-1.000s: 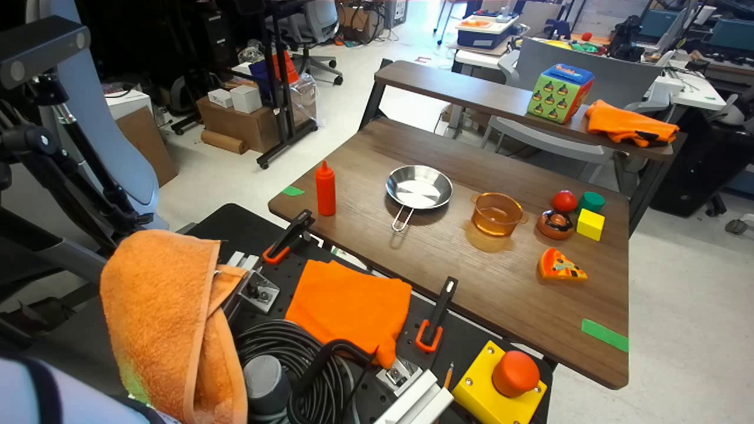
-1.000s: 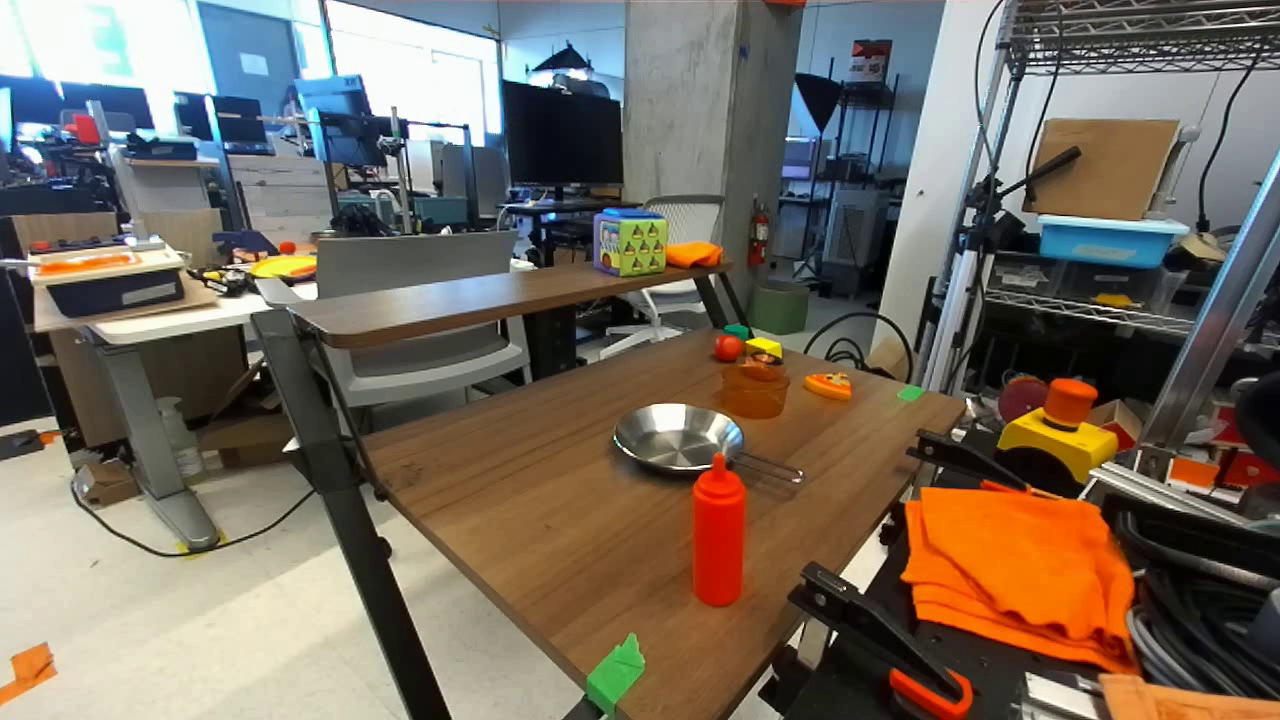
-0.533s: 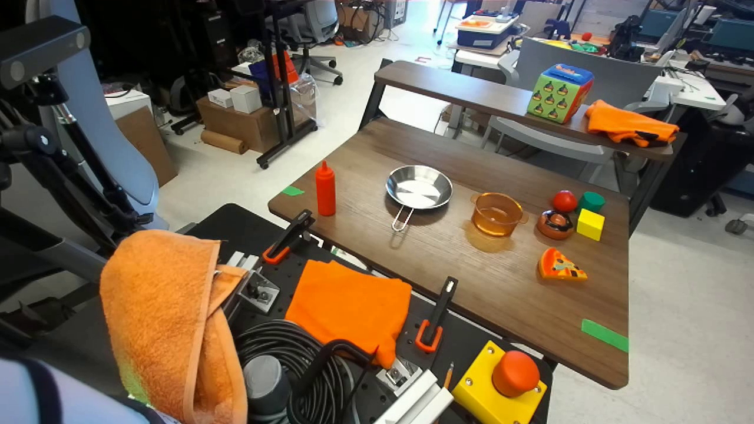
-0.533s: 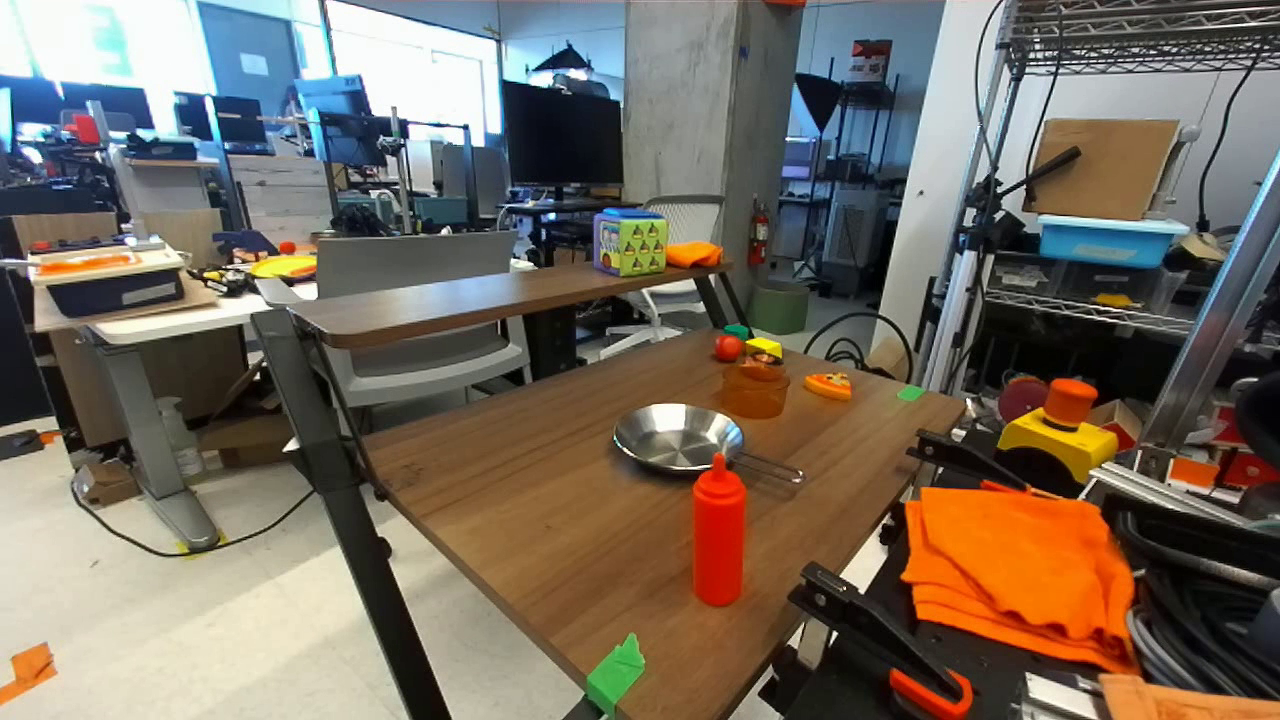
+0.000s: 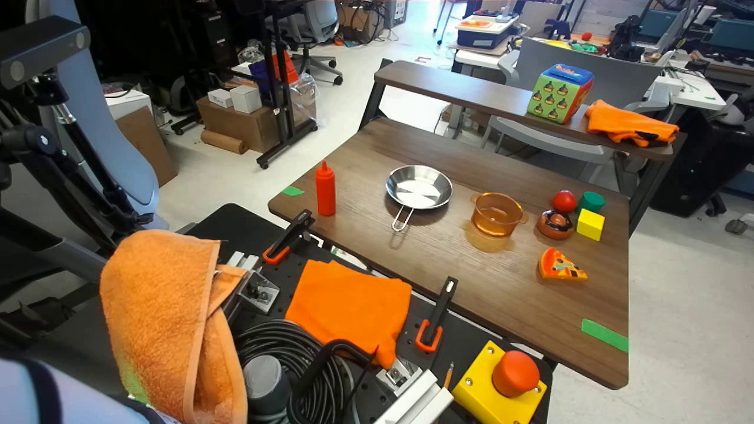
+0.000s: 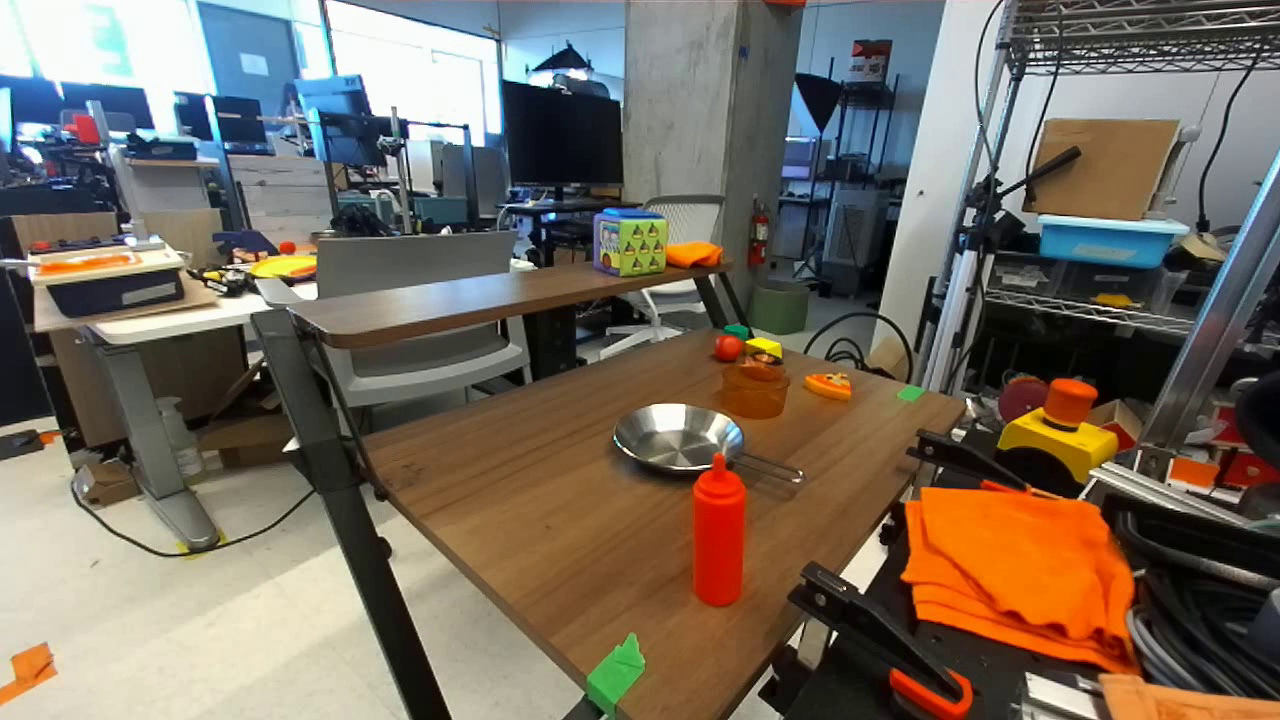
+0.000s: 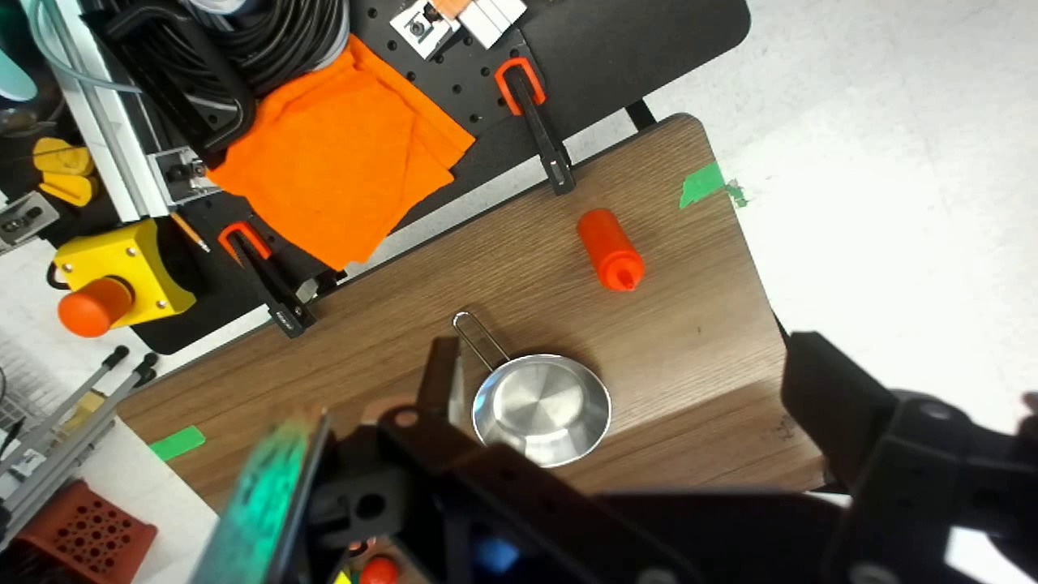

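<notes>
The hand (image 7: 624, 357), jaws apart, partly hides the pan (image 7: 547, 401) lying beyond it, lower centre of the wrist view.

no word or number can be read for certain. in an exterior view the toy cube (image 5: 558, 95) has lettering on its blue top, and in the wrist view a clamp (image 7: 268, 281) bears pale marks, both too small to make out.

The gripper (image 7: 628, 369) juts up from the bottom of the wrist view, its fingers (image 7: 835, 397) (dark, blocky) spread wide apart.
</notes>
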